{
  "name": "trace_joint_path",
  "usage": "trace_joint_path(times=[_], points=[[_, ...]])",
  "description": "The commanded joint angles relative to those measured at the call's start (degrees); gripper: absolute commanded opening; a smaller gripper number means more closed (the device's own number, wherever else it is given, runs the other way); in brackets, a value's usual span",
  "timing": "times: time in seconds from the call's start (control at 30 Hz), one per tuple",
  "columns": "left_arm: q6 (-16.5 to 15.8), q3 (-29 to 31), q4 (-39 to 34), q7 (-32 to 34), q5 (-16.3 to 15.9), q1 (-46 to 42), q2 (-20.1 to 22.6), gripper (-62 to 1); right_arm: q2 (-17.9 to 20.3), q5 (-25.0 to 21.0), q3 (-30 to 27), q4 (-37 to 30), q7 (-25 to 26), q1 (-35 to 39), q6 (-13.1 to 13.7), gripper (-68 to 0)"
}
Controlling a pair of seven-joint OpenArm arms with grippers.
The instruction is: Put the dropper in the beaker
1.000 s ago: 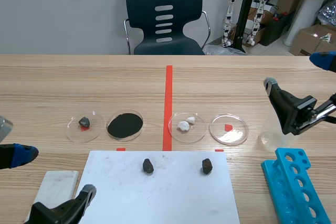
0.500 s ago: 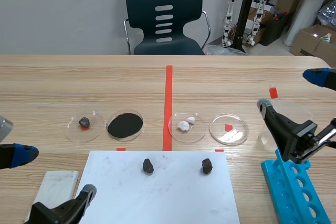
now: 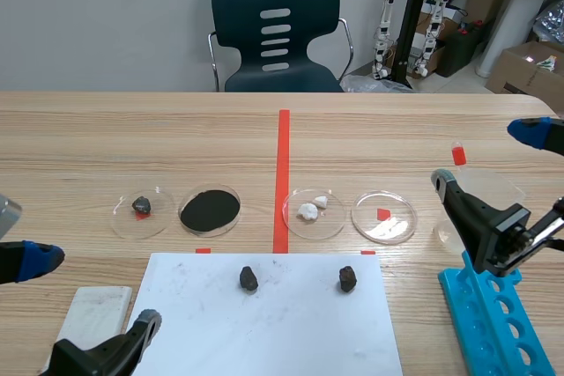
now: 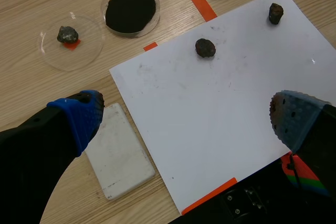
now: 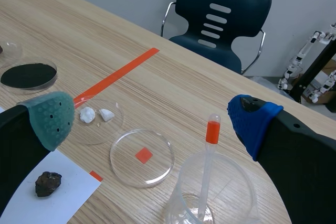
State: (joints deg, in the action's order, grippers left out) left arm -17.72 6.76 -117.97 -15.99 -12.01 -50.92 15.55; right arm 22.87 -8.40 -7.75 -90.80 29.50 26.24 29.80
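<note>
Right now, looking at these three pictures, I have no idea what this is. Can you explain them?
It is a robot with two black arms, each ending in a two-fingered gripper. One picture looks across the wooden table from between the arms; the other two come from cameras on each wrist. The left gripper and right gripper are both open, holding nothing. On the table lie four glass dishes, a white sheet with two dark stones, a blue rack, and a clear beaker with a dropper standing in it.
</note>
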Motion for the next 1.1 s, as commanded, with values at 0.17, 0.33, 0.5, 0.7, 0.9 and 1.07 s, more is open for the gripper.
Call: trace_joint_path(times=[0.17, 0.33, 0.5, 0.7, 0.9, 1.07], points=[[0.0, -0.3, -0.5, 0.9, -0.4, -0.3, -0.3, 1.4, 0.8, -0.8, -0.3, -0.4, 0.9, -0.8, -0.2, -6.7], [0.0, -0.3, -0.5, 0.9, -0.4, -0.3, -0.3, 1.4, 0.8, -0.8, -0.3, -0.4, 1.3, -0.8, -0.2, -6.7], [0.0, -0.3, -0.5, 0.9, -0.4, -0.3, -0.3, 1.4, 0.8, -0.8, -0.3, -0.4, 1.4, -0.8, -0.2, -6.7], [0.0, -0.3, -0.5, 0.9, -0.4, -0.3, -0.3, 1.4, 0.8, -0.8, -0.3, -0.4, 1.4, -0.8, -0.2, -6.7], [0.0, -0.3, -0.5, 0.9, -0.4, -0.3, -0.3, 1.4, 0.8, -0.8, -0.3, -0.4, 1.4, -0.8, -0.2, -6.7], [0.0, -0.3, -0.5, 0.9, -0.4, -0.3, -0.3, 1.4, 0.8, -0.8, -0.3, -0.4, 2.9, -0.9, -0.2, -6.7]])
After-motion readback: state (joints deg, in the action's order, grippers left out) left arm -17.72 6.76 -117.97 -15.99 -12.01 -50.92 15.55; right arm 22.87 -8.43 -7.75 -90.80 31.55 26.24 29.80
